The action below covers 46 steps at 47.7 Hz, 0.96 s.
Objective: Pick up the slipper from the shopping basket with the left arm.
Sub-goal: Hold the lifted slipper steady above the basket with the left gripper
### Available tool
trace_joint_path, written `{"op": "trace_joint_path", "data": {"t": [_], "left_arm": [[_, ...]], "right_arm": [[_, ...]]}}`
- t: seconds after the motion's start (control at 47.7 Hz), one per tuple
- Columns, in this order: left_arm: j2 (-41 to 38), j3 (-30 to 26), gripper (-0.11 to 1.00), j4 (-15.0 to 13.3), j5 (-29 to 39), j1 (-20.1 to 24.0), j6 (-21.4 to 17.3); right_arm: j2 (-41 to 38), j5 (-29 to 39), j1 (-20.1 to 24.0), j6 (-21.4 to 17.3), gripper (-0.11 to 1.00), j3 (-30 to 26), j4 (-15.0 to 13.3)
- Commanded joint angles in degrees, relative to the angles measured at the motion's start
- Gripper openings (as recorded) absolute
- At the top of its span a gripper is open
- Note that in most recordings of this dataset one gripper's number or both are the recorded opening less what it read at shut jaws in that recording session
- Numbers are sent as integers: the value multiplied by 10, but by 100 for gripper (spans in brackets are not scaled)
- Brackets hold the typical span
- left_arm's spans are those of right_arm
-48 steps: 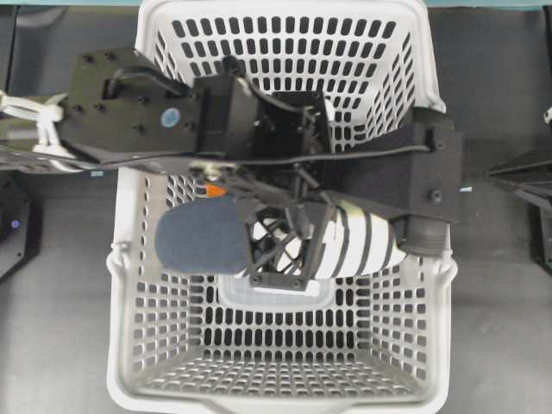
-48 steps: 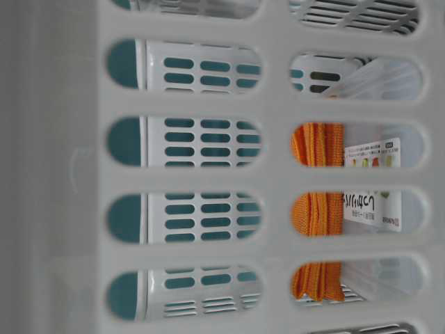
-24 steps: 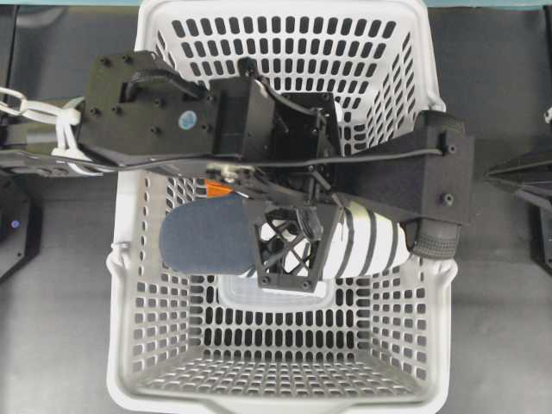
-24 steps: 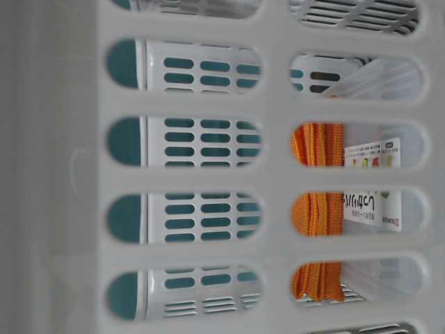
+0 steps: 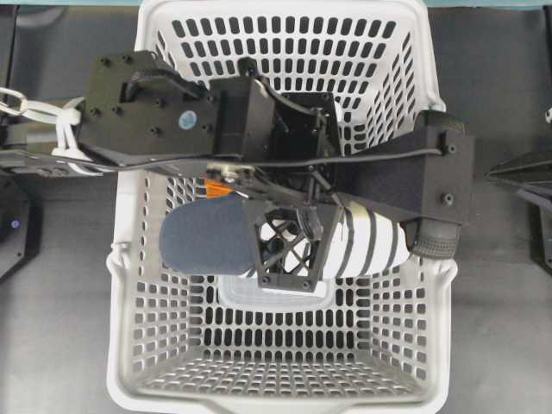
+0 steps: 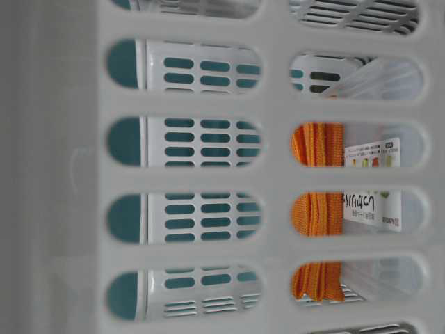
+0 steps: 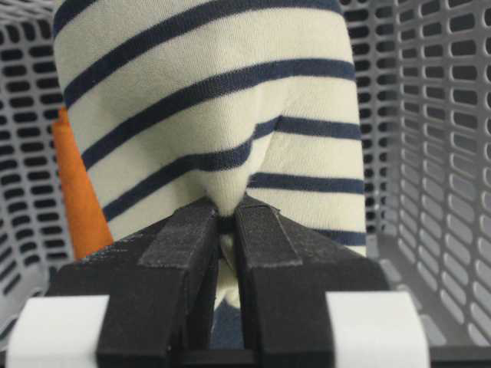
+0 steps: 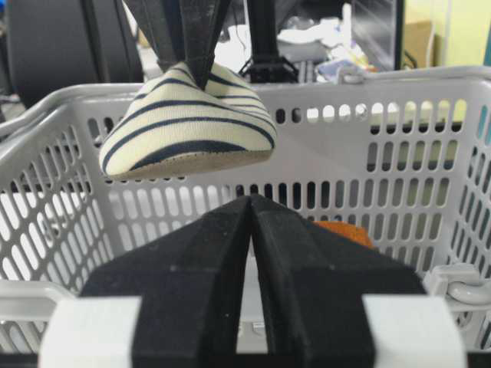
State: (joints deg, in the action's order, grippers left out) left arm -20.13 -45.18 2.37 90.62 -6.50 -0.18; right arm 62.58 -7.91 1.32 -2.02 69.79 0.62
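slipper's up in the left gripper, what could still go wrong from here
1. The left gripper pinches only a small fold of the slipper's striped fabric, so the fold could slip out and the slipper drop.
2. Seen from the right wrist, the slipper hangs about level with the shopping basket's rim; moved sideways now, it might catch the wall.
3. If it falls, it could land on the orange cloth below, making a clean regrasp harder.

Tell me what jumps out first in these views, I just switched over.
The striped slipper hangs above the grey basket, pinched by its fabric in the left hand. From overhead it lies crosswise over the basket's middle under the black arm. An orange cloth sits low inside the basket, seen through the wall slots.
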Motion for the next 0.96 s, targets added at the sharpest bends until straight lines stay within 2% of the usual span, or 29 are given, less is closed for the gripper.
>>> {"op": "trace_joint_path", "data": {"t": [0.0,0.943], "left_arm": [[10,-13,5,3,1,3,-1],[7,-13,5,3,8,3,-1]], "right_arm": [[-4,-4,0,-1,0,-7,2],[5,8,0,-1,0,-7,2]]}}
